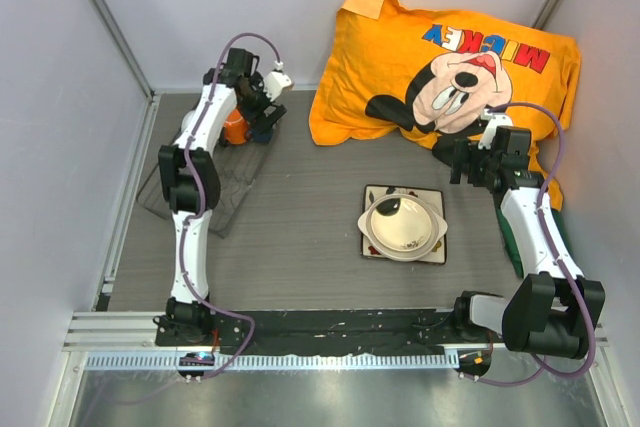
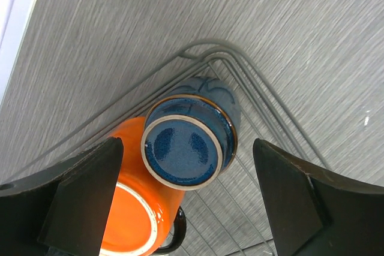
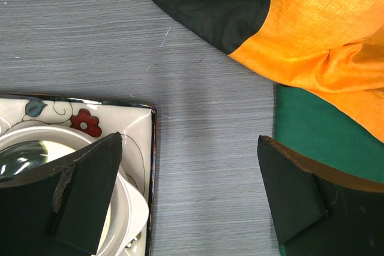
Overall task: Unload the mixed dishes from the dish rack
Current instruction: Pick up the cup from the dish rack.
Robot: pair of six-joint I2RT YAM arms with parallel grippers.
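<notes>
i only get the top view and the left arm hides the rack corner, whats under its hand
Observer: A dark-blue cup sits bottom up in the corner of the wire rack, right under the left hand.
Operator: anything next to it
Observer: An orange mug, also bottom up, sits right against the cup.
Operator: is the hand shut on the cup
Observer: No. Its fingers are wide open, one on each side of the cup, with a gap on both sides.
Operator: and the right hand
Observer: The right hand is open and holds nothing. It hangs over bare table beside the flowered plate.
</notes>
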